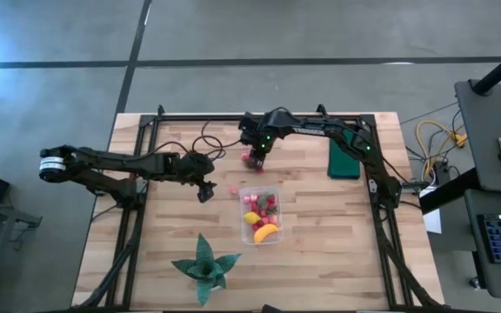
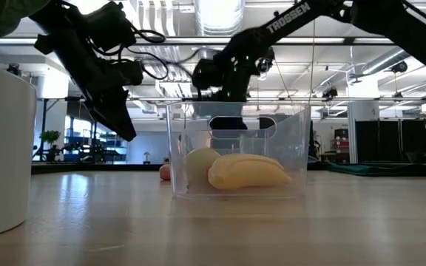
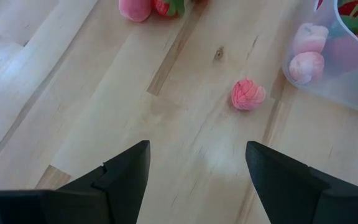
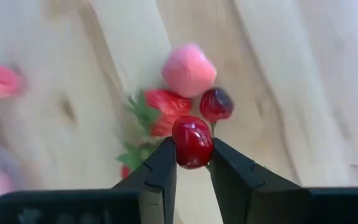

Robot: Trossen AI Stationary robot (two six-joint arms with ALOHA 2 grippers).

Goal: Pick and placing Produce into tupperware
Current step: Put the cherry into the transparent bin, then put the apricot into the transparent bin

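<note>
Your right gripper (image 4: 192, 163) has its two fingers closed on a small, glossy dark-red piece (image 4: 192, 142), round like a cherry, which sits pinched between the fingertips. Just beyond it on the wooden table (image 1: 320, 243) you have a little cluster of loose produce: a pink rounded piece (image 4: 188, 70), a red strawberry with green leaves (image 4: 164, 107) and a second dark-red round piece (image 4: 216, 104), all close together (some look to be touching, though you cannot be sure which).

From above, that gripper (image 1: 256, 157) sits over the cluster near the far middle of the table, a short way beyond the tupperware (image 1: 263, 217). The clear container holds red and pink pieces at its far end, with a yellow lemon-like fruit (image 1: 251, 218) and the banana (image 1: 267, 232) nearer the front. In the low view the banana (image 2: 248, 172) lies against the front wall.

Your left gripper (image 3: 197, 171) hangs above the bare wood with its fingers spread apart, holding nothing. A single ribbed pink piece (image 3: 248, 94) lies ahead of it, just beside the tupperware's corner (image 3: 328, 87) but apart from it.

A green spiky plant (image 1: 203, 266) stands near the front edge, and a dark green flat rectangle (image 1: 344, 158) lies to the right.
</note>
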